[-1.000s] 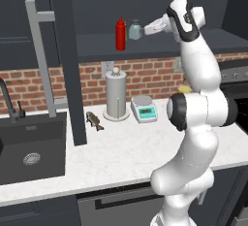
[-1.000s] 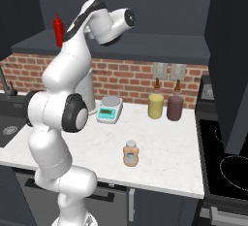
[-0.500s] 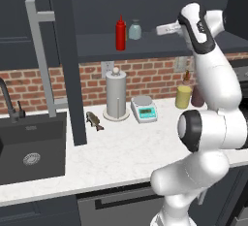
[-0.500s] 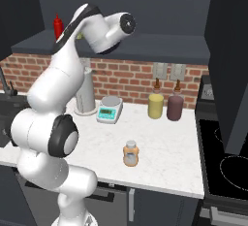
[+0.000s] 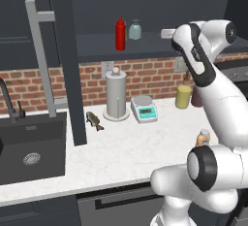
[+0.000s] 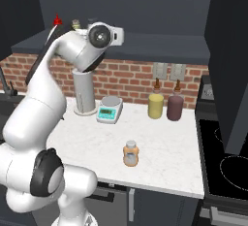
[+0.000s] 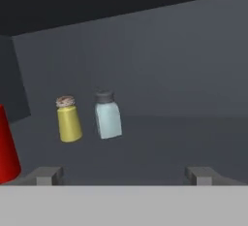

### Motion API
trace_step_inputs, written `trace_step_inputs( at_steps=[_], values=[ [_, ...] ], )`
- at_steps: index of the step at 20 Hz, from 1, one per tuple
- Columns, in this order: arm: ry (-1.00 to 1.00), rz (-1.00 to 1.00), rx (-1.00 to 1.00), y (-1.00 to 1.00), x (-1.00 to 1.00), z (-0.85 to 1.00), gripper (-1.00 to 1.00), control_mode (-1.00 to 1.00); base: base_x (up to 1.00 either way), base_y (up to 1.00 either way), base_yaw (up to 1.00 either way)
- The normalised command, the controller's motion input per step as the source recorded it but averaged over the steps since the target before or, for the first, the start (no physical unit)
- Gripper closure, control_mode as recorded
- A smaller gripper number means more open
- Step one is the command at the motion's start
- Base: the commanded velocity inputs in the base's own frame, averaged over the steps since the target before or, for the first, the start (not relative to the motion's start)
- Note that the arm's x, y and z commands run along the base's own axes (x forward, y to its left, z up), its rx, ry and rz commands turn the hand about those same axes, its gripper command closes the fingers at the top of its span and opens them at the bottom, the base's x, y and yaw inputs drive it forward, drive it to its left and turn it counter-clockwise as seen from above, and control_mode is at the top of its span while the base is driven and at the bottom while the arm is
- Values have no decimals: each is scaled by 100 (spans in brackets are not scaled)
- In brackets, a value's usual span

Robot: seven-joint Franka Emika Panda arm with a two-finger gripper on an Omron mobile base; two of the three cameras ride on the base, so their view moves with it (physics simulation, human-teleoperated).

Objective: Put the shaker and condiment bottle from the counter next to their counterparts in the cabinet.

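Paper towel roll (image 5: 116, 94) beside a kitchen scale (image 5: 145, 108); yellow bottle (image 6: 155, 105) next to maroon bottle (image 6: 175, 106)

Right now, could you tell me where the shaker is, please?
The shaker stands upright on the cabinet shelf, just right of the red bottle; in the hand view a small yellow shaker stands beside it.

Kitchen: black sink (image 5: 29, 147), marbled counter (image 5: 121, 154), brick backsplash (image 5: 150, 74), stove (image 6: 227, 162).

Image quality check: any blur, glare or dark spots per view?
Hand view: soft, low-detail; pale blue-grey shaker jar and small yellow jar readable, dark cabinet interior dim. Left base view: cabinet shelf shadowed. Right base view: white marbled counter evenly lit, no glare.
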Motion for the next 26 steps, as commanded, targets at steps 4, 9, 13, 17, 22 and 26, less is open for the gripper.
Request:
trace_step_inputs(
  at_steps=[4, 9, 13, 17, 22, 26],
  values=[
    [0, -37, 5, -18, -68, 7, -100, -100, 0, 0, 0],
    [0, -41, 6, -26, -68, 6, -100, -100, 0, 0, 0],
    [0, -44, 7, -32, -69, 1, -100, -100, 0, 0, 0],
    [0, -45, 6, -33, -70, 0, -100, -100, 0, 0, 0],
    [0, -45, 7, -32, -79, 0, -100, -100, 0, 0, 0],
    [0, -45, 4, -35, -74, -1, -100, -100, 0, 0, 0]
  ],
)
